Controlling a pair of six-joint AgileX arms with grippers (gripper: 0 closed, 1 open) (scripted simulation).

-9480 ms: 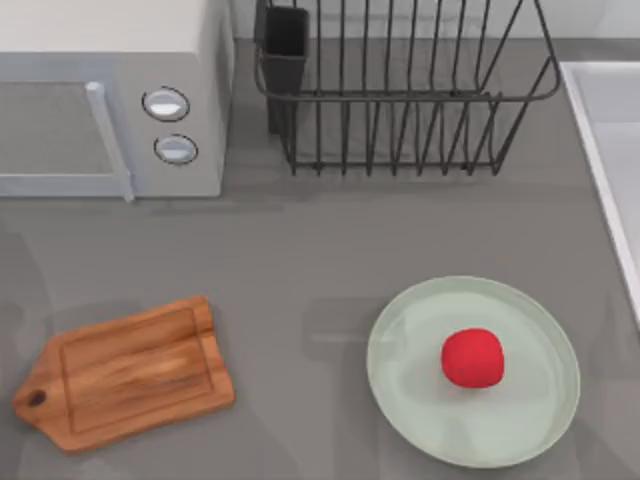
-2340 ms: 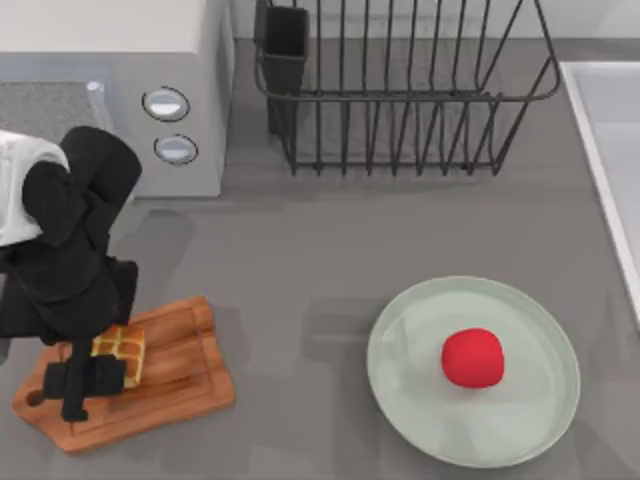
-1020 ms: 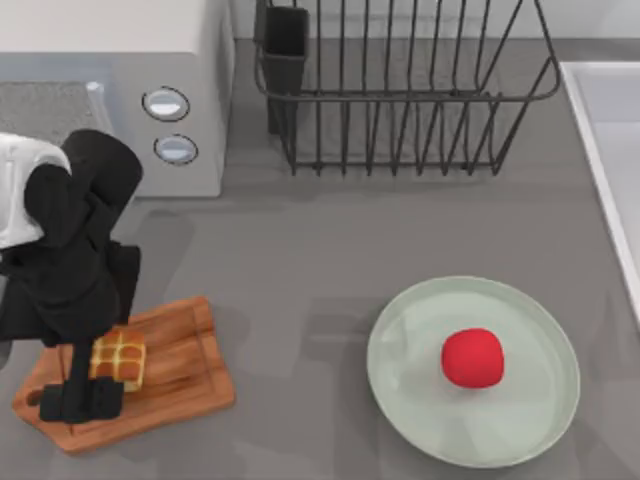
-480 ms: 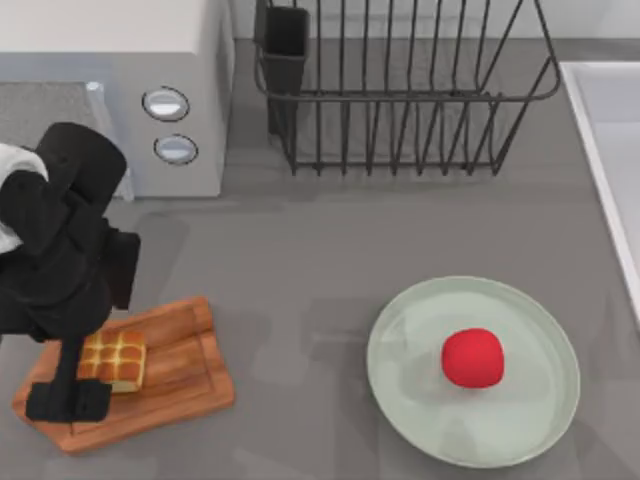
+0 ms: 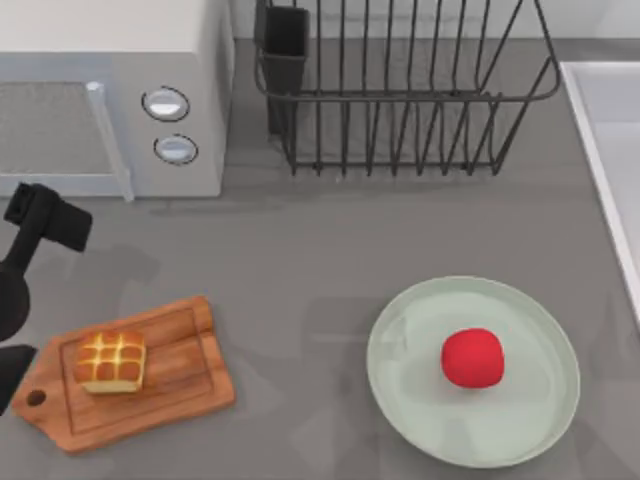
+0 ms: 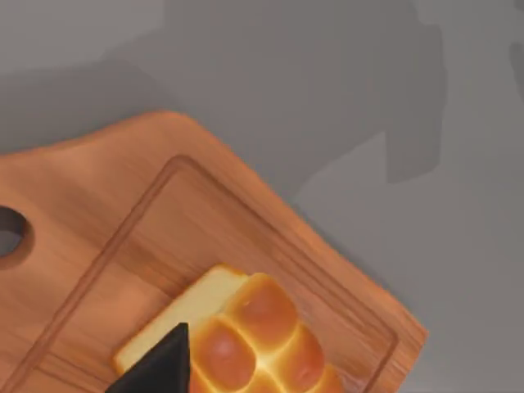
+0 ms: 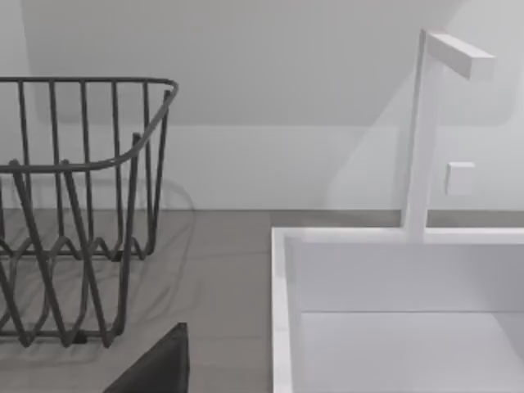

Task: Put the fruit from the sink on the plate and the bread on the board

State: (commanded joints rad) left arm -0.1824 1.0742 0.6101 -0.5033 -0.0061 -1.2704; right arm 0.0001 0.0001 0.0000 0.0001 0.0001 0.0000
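The golden-brown bread (image 5: pixel 110 362) lies flat on the wooden board (image 5: pixel 170 385) at the front left, with nothing touching it. My left arm (image 5: pixel 20 290) has drawn back to the table's left edge. In the left wrist view the left gripper (image 6: pixel 155 372) is open above the board (image 6: pixel 98 213), one dark fingertip beside the bread (image 6: pixel 254 336). The red fruit (image 5: pixel 472 357) rests on the mint-green plate (image 5: pixel 420 400) at the front right. The sink (image 5: pixel 610 130) lies along the right edge. My right gripper (image 7: pixel 155 372) is parked and open, facing the sink (image 7: pixel 393 286).
A grey microwave (image 5: pixel 110 90) stands at the back left, just behind the left arm. A black wire dish rack (image 5: pixel 400 90) fills the back middle, also seen as the rack (image 7: pixel 74 205) beside the sink. A white faucet (image 7: pixel 426 131) rises behind the basin.
The left gripper let go of the bread on the board, rose and drew back to the left edge. The bread stays on the board. Fruit and plate have not moved.
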